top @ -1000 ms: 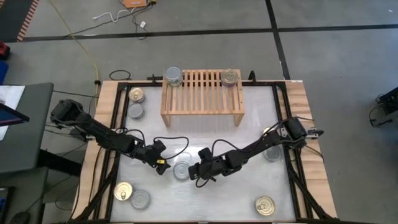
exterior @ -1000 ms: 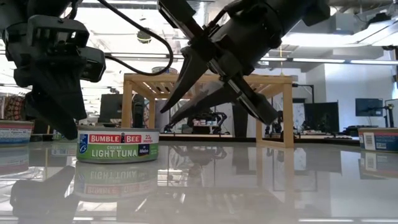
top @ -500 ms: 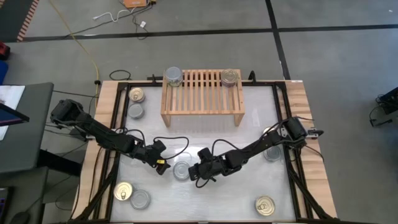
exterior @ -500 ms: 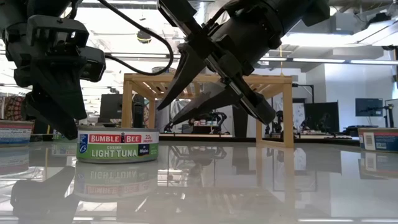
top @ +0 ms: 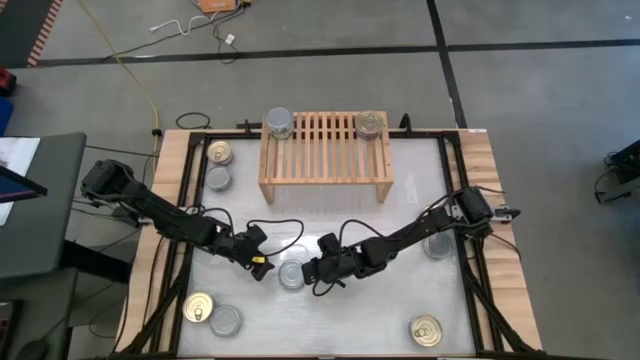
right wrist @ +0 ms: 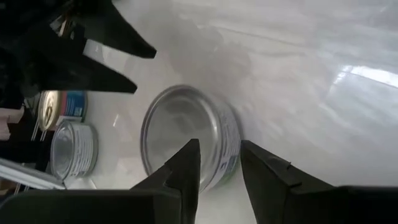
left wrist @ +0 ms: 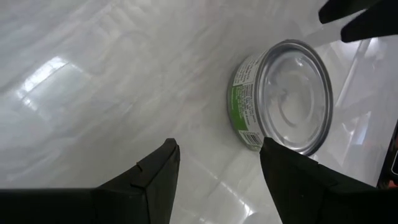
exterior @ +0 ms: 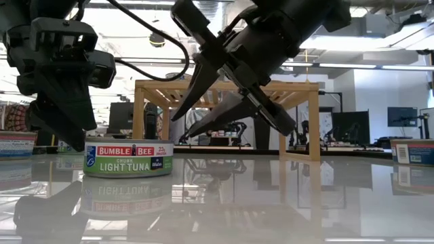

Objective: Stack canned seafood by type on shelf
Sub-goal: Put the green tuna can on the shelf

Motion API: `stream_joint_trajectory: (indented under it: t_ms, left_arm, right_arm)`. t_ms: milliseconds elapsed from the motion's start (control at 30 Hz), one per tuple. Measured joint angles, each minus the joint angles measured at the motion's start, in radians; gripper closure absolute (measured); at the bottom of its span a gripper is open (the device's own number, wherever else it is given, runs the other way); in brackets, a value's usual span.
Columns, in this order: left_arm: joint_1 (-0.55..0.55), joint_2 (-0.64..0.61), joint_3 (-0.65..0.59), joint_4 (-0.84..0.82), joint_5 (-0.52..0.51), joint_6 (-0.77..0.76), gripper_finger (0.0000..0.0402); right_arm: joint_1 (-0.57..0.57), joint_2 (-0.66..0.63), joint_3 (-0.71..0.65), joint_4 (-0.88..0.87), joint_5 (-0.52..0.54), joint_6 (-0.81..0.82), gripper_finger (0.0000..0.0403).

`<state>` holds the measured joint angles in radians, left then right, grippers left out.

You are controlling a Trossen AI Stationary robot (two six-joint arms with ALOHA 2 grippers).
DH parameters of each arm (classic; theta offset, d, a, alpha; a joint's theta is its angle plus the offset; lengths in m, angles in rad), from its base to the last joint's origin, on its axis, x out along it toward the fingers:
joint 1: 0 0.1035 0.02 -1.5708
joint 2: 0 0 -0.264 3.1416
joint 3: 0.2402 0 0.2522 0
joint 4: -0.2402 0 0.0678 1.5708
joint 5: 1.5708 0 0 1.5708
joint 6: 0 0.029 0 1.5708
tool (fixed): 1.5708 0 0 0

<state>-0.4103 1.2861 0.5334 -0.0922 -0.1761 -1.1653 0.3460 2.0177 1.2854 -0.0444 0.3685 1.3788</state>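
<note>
While both arms reach mid-bench in the high view, a silver-topped tin [top: 291, 273] is seen between the left tool [top: 260, 264] and right tool [top: 310, 272]; the shelf [top: 325, 150] carries one tin at each end. Low view: the tuna tin [exterior: 128, 157] is stood on the bench [exterior: 271, 196], ungripped. Left wrist: fingers [left wrist: 155, 180] are apart, tin just ahead. Right wrist: fingers [right wrist: 186, 168] are apart, nothing clamped.
</note>
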Motion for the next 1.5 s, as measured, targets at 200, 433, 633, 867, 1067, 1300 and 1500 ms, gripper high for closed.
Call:
stream_joint_trajectory:
  t_ms: [200, 433, 633, 867, 1067, 1300, 1500]
  left_arm:
    - [0.000, 0.000, 0.000, -0.001, 0.000, 0.003, 0.0187]
    - [0.000, 0.000, 0.000, 0.002, 0.001, 0.002, 0.0187]
    - [0.000, 0.000, 0.000, 0.000, 0.011, -0.003, 0.0187]
    - [0.000, 0.000, 0.000, 0.001, 0.011, -0.051, 0.0187]
    - [0.000, 0.000, 0.000, -0.007, 0.016, -0.054, 0.0187]
    - [0.000, 0.000, 0.000, -0.007, 0.049, -0.097, 0.0187]
    - [-0.001, 0.000, 0.000, -0.002, 0.094, -0.162, 0.0187]
  right_arm:
    - [-0.002, 0.081, 0.006, 0.115, -0.042, 0.008, 0.0261]
    - [-0.008, 0.092, 0.006, 0.125, -0.068, 0.039, 0.0263]
    - [-0.008, 0.095, 0.006, 0.135, -0.068, 0.042, 0.0286]
    - [-0.008, 0.095, 0.006, 0.138, -0.067, 0.034, 0.0332]
    - [-0.008, 0.094, 0.006, 0.136, -0.067, 0.023, 0.0375]
    - [-0.008, 0.094, 0.006, 0.135, -0.068, 0.011, 0.0383]
    - [-0.008, 0.094, 0.006, 0.135, -0.068, 0.007, 0.0381]
